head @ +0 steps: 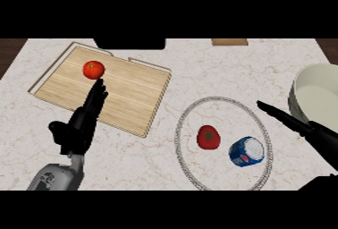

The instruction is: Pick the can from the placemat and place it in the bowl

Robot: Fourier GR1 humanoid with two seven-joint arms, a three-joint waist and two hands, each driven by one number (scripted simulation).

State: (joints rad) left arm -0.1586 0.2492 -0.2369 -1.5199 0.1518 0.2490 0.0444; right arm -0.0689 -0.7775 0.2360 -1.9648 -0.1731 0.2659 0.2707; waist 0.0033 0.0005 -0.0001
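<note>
Now | one can (247, 151) | two tomatoes | one bowl (315, 91) | left hand (80, 125) and right hand (300, 126) straight-fingered, empty

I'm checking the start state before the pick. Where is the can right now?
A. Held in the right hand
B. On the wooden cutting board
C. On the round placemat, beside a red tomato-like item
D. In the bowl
C: the can lies on the placemat just right of the red item, while the right hand is open above it and the bowl sits at the right edge.
</note>
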